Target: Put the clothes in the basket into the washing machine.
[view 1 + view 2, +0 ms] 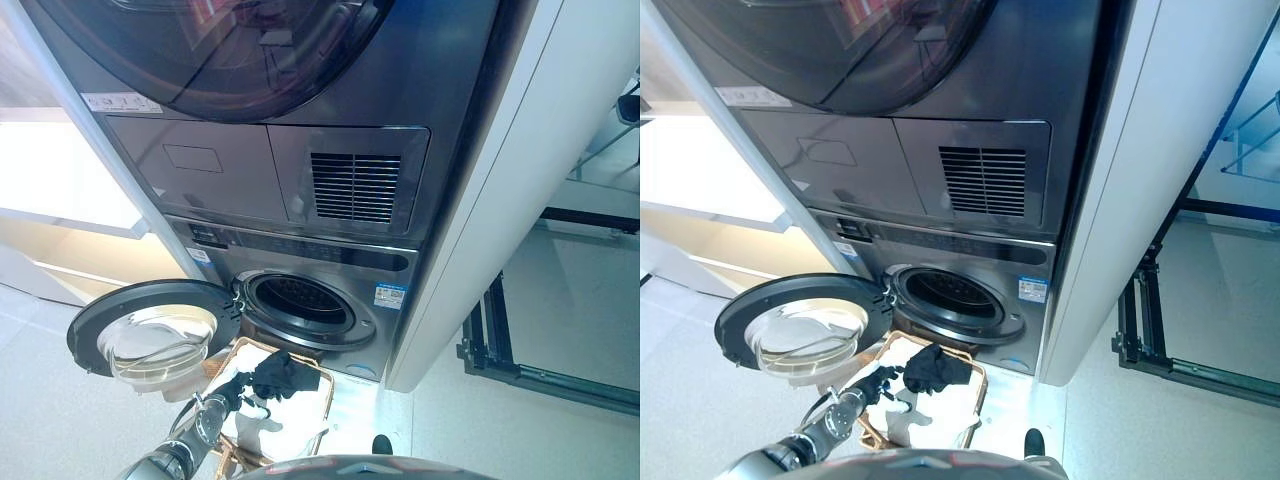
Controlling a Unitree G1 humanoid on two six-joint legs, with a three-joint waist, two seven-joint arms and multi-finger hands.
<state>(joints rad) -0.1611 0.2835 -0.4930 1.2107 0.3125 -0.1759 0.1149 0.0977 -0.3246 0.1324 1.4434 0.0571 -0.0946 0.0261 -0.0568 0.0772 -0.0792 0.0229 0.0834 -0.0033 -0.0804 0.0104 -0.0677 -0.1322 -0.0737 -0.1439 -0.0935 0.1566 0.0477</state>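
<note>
Clothes fill the wicker basket that sits on the floor just in front of the washing machine: a white garment lies across its bottom, and a black garment is bunched above it near the far rim. The left hand reaches in from the lower left with its dark fingers open beside the edge of the black garment, not grasping it. The right hand shows in neither view.

Behind the basket the machine's drum opening stands uncovered, and its round door hangs swung out to the left, its glass bowl facing out to the front, close beside the left arm. A small blue-and-white sticker sits right of the opening and a white label strip higher up on the left; their print is too small to read. A vent grille is set in the panel above. A black metal frame stands on the floor to the right.
</note>
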